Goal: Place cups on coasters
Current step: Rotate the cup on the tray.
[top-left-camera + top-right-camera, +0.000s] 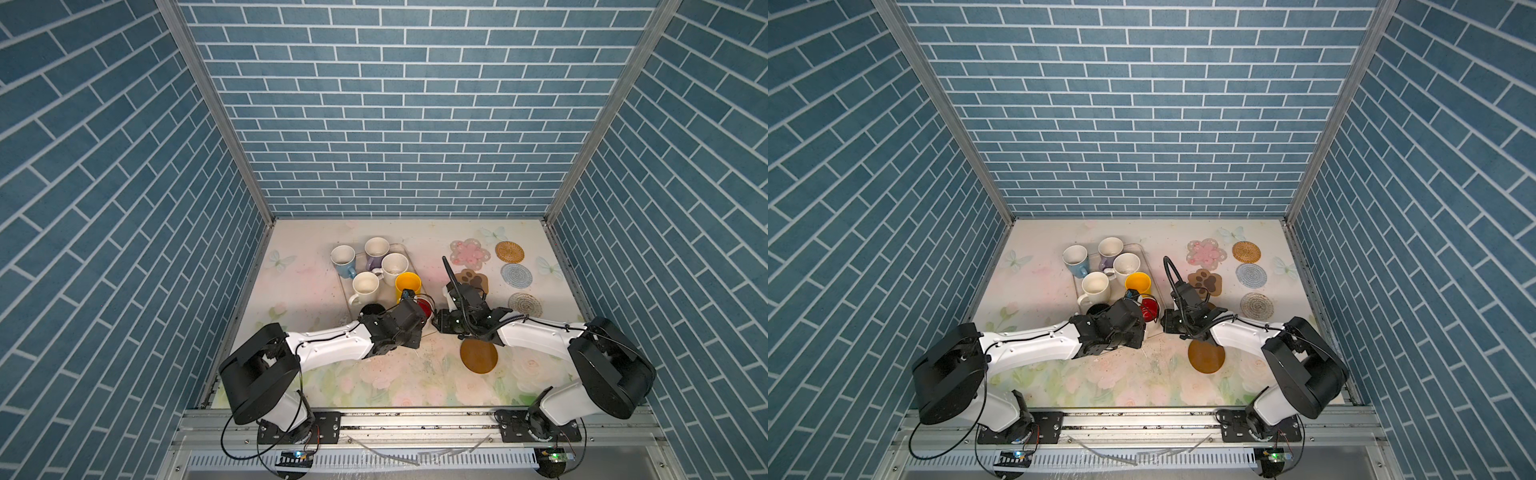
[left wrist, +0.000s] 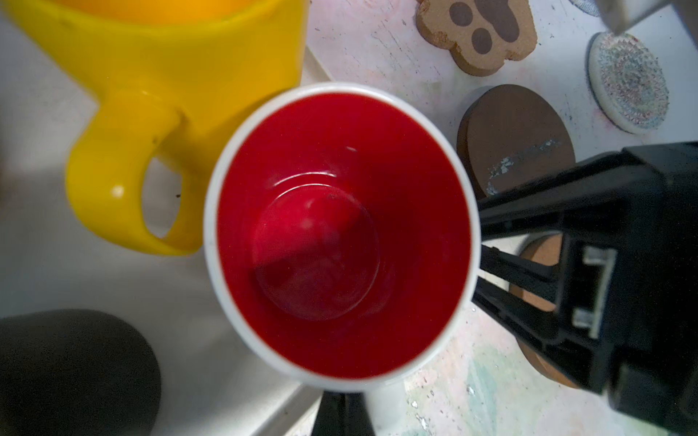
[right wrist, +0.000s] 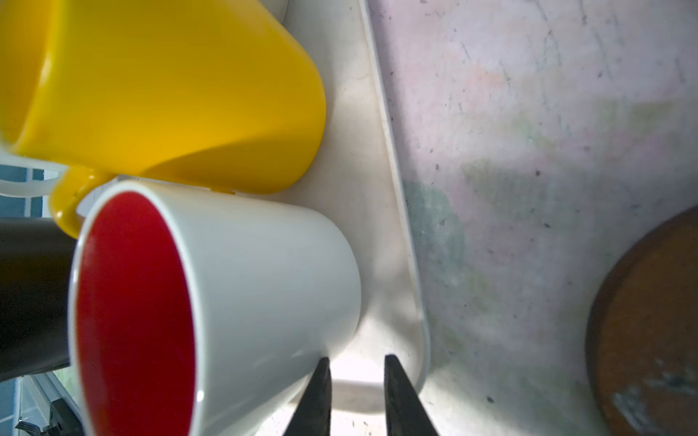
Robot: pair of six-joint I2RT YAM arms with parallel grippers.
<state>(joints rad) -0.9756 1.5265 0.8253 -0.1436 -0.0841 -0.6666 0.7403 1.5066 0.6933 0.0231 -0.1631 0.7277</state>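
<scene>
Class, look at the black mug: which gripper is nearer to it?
Left. The left gripper, shut, sits by the rim of the red-lined mug with the black mug alongside; the right gripper is across the red-lined mug, at its side wall.

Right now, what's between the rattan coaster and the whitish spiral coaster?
The blue woven coaster, with no cup on it; it shows in both top views.

yellow mug [image 2: 170,75], red-lined white mug [image 2: 332,234], paw-print coaster [image 2: 479,34]
</scene>
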